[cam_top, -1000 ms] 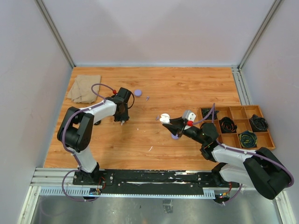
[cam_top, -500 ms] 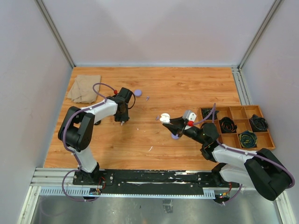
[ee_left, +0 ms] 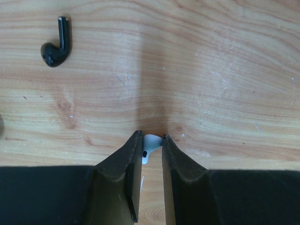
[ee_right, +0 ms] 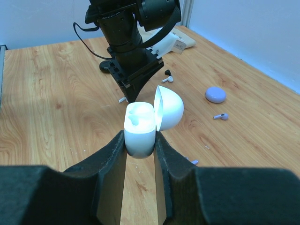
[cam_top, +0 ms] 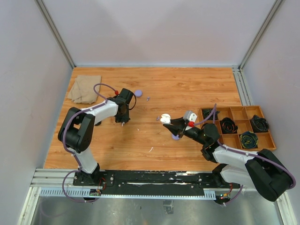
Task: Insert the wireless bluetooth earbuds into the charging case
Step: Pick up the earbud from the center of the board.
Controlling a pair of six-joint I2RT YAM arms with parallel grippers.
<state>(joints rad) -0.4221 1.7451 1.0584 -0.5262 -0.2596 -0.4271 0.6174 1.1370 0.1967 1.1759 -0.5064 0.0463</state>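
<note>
A white earbud [ee_left: 149,146] lies on the table [cam_top: 187,89], pinched between the fingertips of the left gripper [ee_left: 152,139]. The jaws are drawn in tight on it, and its rounded head and part of its stem show between the pads. The gripper points straight down at the wood, left of the table's middle. A black earbud [ee_left: 57,44] lies apart from it on the boards, stem up in the left wrist view.

The right gripper [ee_right: 139,139] is clamped on the lower half of a white case [ee_right: 139,129] and holds it above the table, right of centre. The lid [ee_right: 169,108] is hinged open and stands up on the right side. A pale earbud shape appears to sit in the case, though the detail is too washed out to be sure.

Beyond it, a purple case [ee_right: 215,94] rests closed on the table, with a purple earbud [ee_right: 220,116] near it. In the top view, a second purple case [cam_top: 176,137] shows just under the right gripper.

A folded tan cloth [cam_top: 84,89] lies at the far left corner. A brown tray [cam_top: 239,114] sits at the right edge with coiled dark cables [cam_top: 228,125] in several compartments.
</note>
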